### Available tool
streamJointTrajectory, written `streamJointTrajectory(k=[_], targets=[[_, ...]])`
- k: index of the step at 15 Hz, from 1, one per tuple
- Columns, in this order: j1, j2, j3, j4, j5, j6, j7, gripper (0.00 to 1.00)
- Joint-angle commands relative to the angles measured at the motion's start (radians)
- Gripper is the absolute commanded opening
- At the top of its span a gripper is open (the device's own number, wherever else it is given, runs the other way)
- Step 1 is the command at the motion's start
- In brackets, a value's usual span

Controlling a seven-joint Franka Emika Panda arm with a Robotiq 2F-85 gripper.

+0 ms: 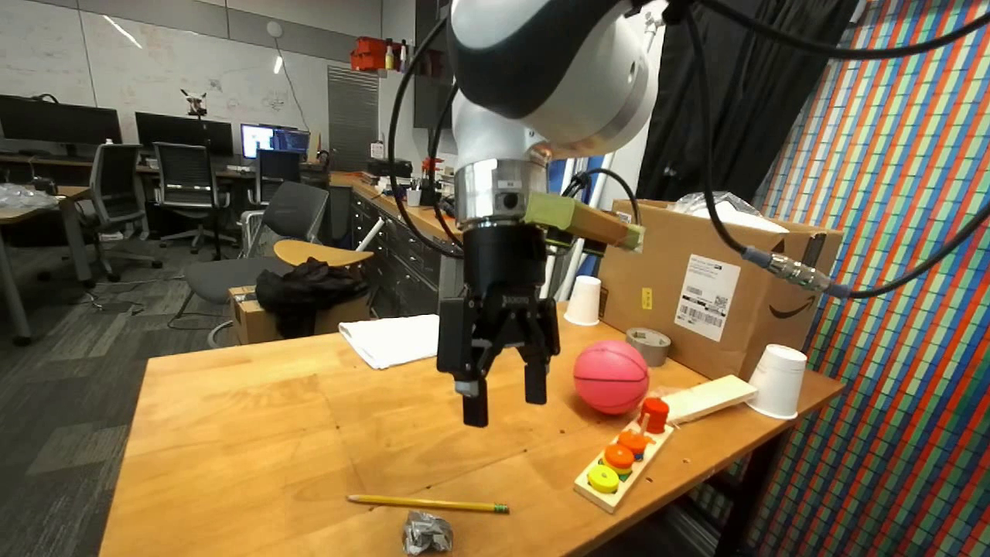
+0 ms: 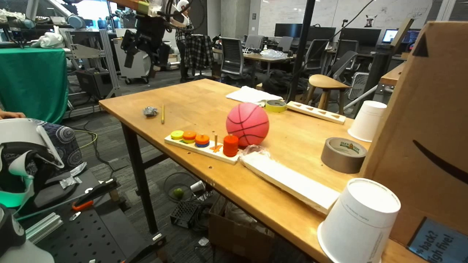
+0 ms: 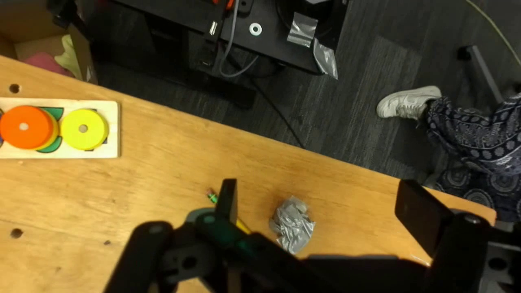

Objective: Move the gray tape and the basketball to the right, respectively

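A gray tape roll (image 1: 653, 353) lies flat on the table beside the cardboard box; it also shows in an exterior view (image 2: 343, 155). The pink basketball (image 1: 611, 377) rests on the table near the tape roll and behind the ring toy; it also shows in an exterior view (image 2: 247, 124). A crumpled silver tape ball (image 3: 294, 226) lies near the table's end by a pencil. My gripper (image 1: 506, 396) is open and empty, high above the table. In the wrist view the open fingers (image 3: 319, 198) show the crumpled ball below between them. The roll and basketball are outside the wrist view.
A ring-stacking toy (image 2: 201, 148), a wrapped wooden board (image 2: 292, 179), upturned white cups (image 2: 360, 223), a yellow-green tape roll (image 2: 276, 106), a white cloth (image 2: 254, 95) and a pencil (image 1: 427, 504) are on the table. A large cardboard box (image 1: 657, 271) stands at one end.
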Motion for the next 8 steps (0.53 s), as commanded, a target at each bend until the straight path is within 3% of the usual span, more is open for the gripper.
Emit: streamJointTrajectory(k=[1, 8], targets=[[-0.037, 0.070, -0.028, 0.021, 0.035, -0.020, -0.069, 1.00], [-0.107, 0.195, -0.075, 0.045, 0.019, -0.015, -0.157, 1.00]])
